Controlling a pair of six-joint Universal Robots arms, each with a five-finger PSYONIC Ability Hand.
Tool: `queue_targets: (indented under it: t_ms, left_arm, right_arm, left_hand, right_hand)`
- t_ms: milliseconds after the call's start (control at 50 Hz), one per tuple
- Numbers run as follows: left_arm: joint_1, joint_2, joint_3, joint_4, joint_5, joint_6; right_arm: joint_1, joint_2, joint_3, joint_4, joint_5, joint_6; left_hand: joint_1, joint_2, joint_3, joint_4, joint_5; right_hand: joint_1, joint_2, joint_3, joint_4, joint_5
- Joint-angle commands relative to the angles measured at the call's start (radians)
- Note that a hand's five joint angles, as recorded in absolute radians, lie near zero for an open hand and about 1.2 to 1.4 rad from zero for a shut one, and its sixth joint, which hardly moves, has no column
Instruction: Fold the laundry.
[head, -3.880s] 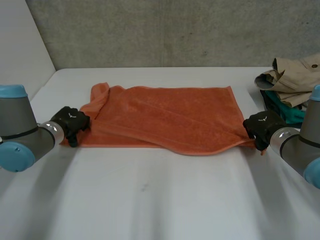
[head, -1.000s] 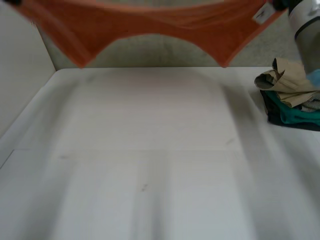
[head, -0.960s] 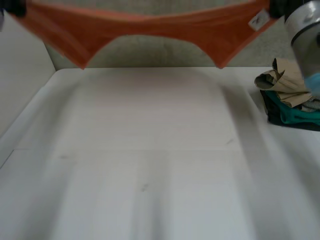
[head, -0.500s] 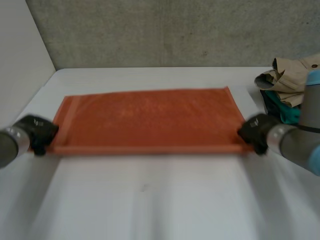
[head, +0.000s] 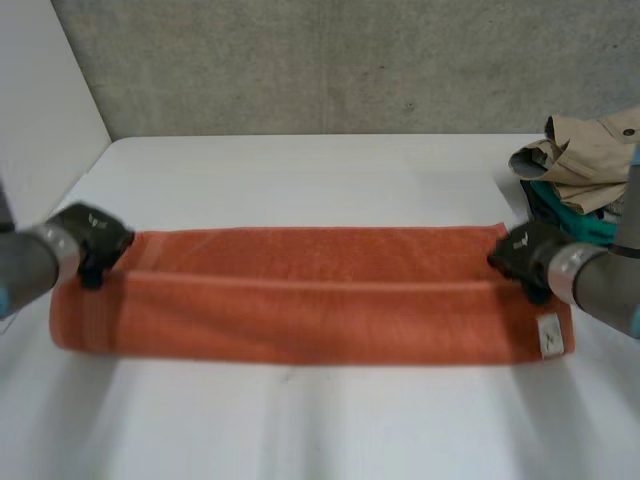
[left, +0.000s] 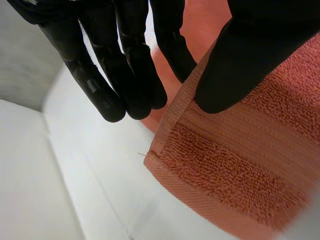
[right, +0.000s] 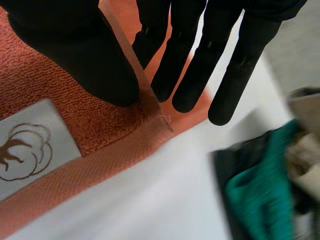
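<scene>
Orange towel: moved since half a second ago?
Yes. The orange towel now lies nearer the robot, its far edge farther from the back wall.

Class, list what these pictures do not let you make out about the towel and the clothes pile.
- Towel lower layers: head view, covered by the layer on top.
- Clothes pile: head view, cut off by the edge; right wrist view, blurred.
- Label print: head view, too small; right wrist view, cut off by the edge.
</scene>
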Motion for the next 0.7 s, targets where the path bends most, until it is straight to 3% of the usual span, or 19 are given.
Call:
queue_targets:
  t_ms: [20,280,300,320,340,360,380,480,560,700]
  left_arm:
    - [-0.048,-0.193,0.286,-0.004,-0.061,-0.068]
    - [-0.119,-0.459,0.670,-0.027,-0.153,-0.075]
    - [-0.122,-0.472,0.687,-0.027,-0.152,-0.075]
    - [-0.127,-0.484,0.699,-0.029,-0.149,-0.077]
    - [-0.131,-0.493,0.711,-0.030,-0.144,-0.079]
    - [-0.143,-0.509,0.730,-0.032,-0.136,-0.085]
    - [-0.150,-0.515,0.739,-0.033,-0.136,-0.091]
    - [-0.174,-0.501,0.738,-0.056,-0.136,-0.138]
    - [-0.174,-0.435,0.673,-0.082,-0.142,-0.204]
    - [-0.156,-0.265,0.434,-0.006,-0.078,-0.295]
  right_arm:
    - [0.020,0.104,-0.123,-0.201,0.027,0.046]
    - [0.072,0.390,-0.452,-0.339,0.067,0.037]
    - [0.075,0.407,-0.475,-0.342,0.074,0.039]
    - [0.080,0.426,-0.500,-0.345,0.082,0.039]
    - [0.084,0.446,-0.523,-0.348,0.094,0.037]
    - [0.095,0.480,-0.563,-0.356,0.123,0.040]
    - [0.098,0.493,-0.580,-0.361,0.134,0.040]
    - [0.095,0.473,-0.594,-0.344,0.179,0.113]
    - [0.078,0.358,-0.503,-0.261,0.183,0.261]
    - [0.023,0.154,-0.281,-0.004,0.085,0.368]
  left_hand:
    - [0.229,0.200,0.207,0.200,0.233]
    - [0.229,0.200,0.207,0.200,0.233]
    - [0.229,0.200,0.207,0.200,0.233]
    - [0.157,0.128,0.135,0.128,0.161]
    - [-0.173,-0.202,-0.195,-0.202,-0.168]
    - [-0.929,-0.958,-0.951,-0.958,-0.925]
    - [-0.993,-1.022,-1.015,-1.022,-0.989]
    - [-0.993,-1.022,-1.015,-1.022,-0.989]
    - [-0.993,-1.022,-1.015,-1.022,-0.989]
    - [-0.993,-1.022,-1.015,-1.022,-0.989]
  right_hand:
    - [0.249,0.214,0.203,0.195,0.191]
    - [0.249,0.214,0.203,0.195,0.191]
    - [0.056,0.021,0.010,0.003,-0.001]
    - [-0.370,-0.405,-0.416,-0.424,-0.428]
    - [-0.961,-0.996,-1.007,-1.015,-1.019]
    - [-0.973,-1.008,-1.019,-1.027,-1.031]
    - [-0.973,-1.008,-1.019,-1.027,-1.031]
    - [-0.973,-1.008,-1.019,-1.027,-1.031]
    - [-0.973,-1.008,-1.019,-1.027,-1.031]
    - [-0.973,-1.008,-1.019,-1.027,-1.031]
